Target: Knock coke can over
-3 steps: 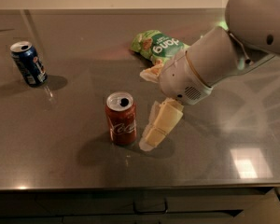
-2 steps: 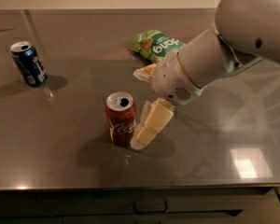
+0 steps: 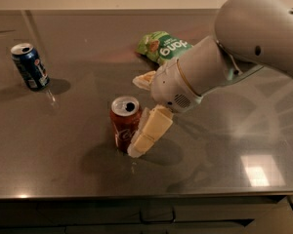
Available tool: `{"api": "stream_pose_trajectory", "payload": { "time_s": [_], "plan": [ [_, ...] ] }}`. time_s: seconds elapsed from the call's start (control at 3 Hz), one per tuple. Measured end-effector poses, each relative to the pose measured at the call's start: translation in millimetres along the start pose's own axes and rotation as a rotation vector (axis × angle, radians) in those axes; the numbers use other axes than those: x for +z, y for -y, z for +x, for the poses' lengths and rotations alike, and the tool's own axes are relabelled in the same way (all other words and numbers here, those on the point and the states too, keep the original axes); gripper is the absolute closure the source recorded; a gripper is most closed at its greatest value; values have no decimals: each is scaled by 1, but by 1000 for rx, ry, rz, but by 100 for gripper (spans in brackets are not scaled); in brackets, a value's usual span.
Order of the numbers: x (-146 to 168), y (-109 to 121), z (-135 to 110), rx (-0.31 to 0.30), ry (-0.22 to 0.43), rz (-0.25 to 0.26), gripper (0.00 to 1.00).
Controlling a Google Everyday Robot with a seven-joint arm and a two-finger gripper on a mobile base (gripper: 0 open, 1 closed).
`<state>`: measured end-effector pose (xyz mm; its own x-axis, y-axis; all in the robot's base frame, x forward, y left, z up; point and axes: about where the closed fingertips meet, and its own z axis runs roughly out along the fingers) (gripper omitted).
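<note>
Countertop of grey metal fills the view, and the robot's pale arm is reached across it from the right edge down toward the middle. A green snack bag is seen toward the back edge, partly hidden behind the arm. A blue can is stood near the left edge toward the back corner. Both are well apart from the work and are judged to play no part in it.

The coke can is stood upright about midway along the counter, nearer the front edge. The gripper is held low just to the can's right, with its jaws spread wide and nothing grasped. One finger is laid slantwise against the can's right side, while the other finger is held farther back, clear of the can.

The slanted finger seems to be placed as part of a clamp rather than a pusher. A closing of the jaws would likely be needed for the can to be grasped. The can is not yet grasped.
</note>
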<state>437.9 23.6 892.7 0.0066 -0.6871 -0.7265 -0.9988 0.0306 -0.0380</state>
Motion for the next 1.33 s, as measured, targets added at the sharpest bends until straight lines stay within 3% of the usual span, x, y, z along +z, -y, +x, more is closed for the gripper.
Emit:
{"api": "stream_pose_trajectory", "payload": {
  "time_s": [0.33,1.0,1.33],
  "plan": [
    [6,-4,-1,7,13,-27,20],
    [2,-13,-11,7,31,-53,66],
    [-9,-12,-18,9,-7,-48,90]
  ]
}}
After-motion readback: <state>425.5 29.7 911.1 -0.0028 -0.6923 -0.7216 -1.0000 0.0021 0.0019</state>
